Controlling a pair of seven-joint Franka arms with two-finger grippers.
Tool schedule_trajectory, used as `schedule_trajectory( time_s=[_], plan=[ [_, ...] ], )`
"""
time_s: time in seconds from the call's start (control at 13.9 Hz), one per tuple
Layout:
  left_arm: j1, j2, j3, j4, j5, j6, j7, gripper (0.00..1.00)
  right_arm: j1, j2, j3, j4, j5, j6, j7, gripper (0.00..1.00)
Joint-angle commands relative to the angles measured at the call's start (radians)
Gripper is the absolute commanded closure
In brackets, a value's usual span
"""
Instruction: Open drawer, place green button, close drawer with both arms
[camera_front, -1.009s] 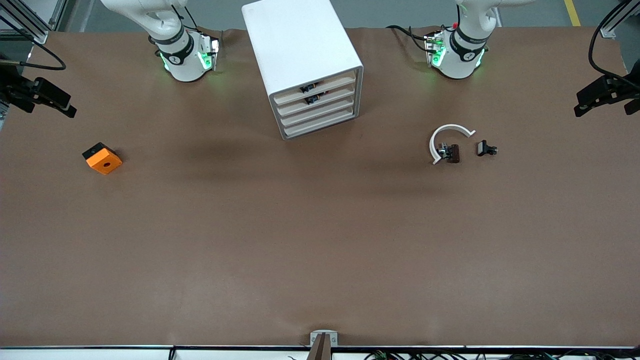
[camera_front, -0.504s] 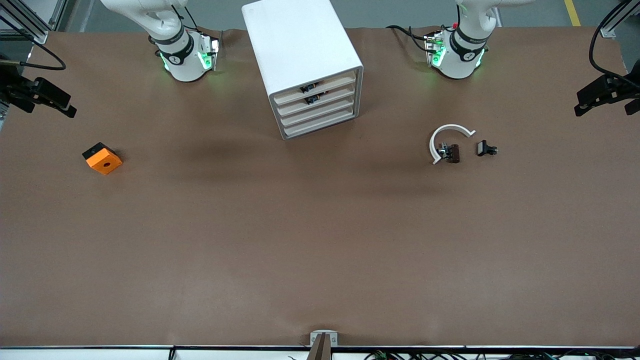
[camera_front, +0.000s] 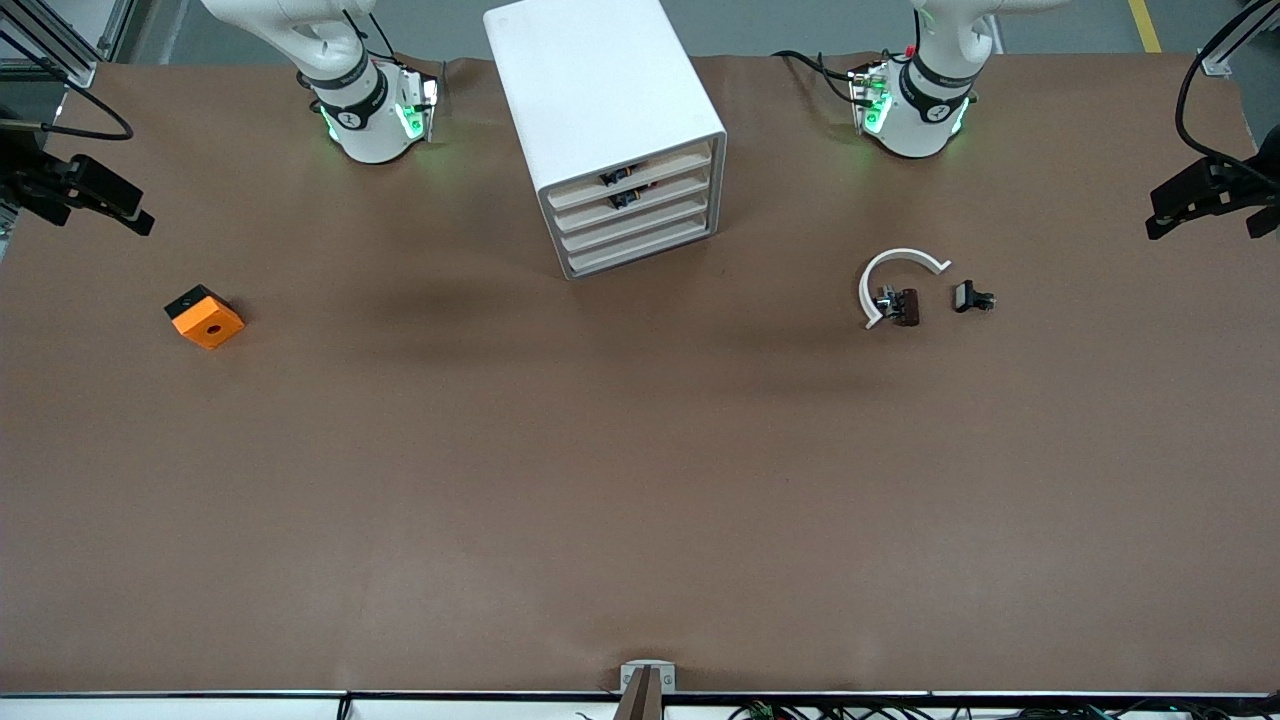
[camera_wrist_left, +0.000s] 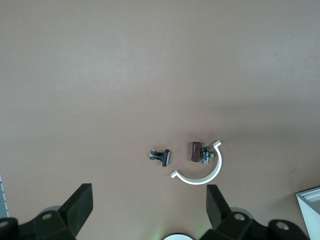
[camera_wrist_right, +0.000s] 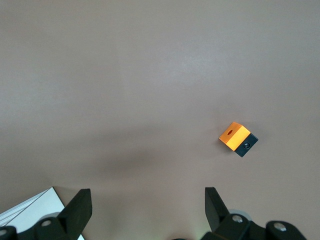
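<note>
While no green-capped button could be made out, the drawer (camera_front: 632, 228) sat shut, third down, its long front facing the camera; left gripper (camera_wrist_left: 150, 207) and right gripper (camera_wrist_right: 147, 210) waited spread wide.

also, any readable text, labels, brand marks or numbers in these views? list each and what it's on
None can be read.
Black joint band on the right arm: small white mark, too small to read.
Black joint band on the left arm: small white mark, too small to read.
Cabinet, orange cube, small parts: no text visible.
</note>
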Motion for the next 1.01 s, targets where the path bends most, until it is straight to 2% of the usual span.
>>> schedule_trajectory(
  time_s=[0.0, 0.43, 0.58, 0.94],
  plan=[
    [-0.003, 0.008, 0.004, 0.026, 0.005, -0.007, 0.017, 0.00, -0.008, 0.010, 0.012, 0.021, -0.020, -0.011, -0.009, 0.00],
    [-0.006, 0.004, 0.001, 0.029, 0.004, -0.017, 0.014, 0.00, -0.011, 0.010, 0.012, 0.023, -0.026, -0.010, -0.010, 0.00],
    [-0.003, -0.010, -0.007, 0.009, 0.001, -0.045, 0.004, 0.00, -0.009, 0.010, 0.012, 0.021, -0.026, -0.011, -0.010, 0.00],
    [-0.002, -0.051, -0.010, -0.049, -0.027, -0.020, -0.013, 0.00, -0.009, 0.010, 0.012, 0.021, -0.026, -0.013, -0.010, 0.00]
  ],
)
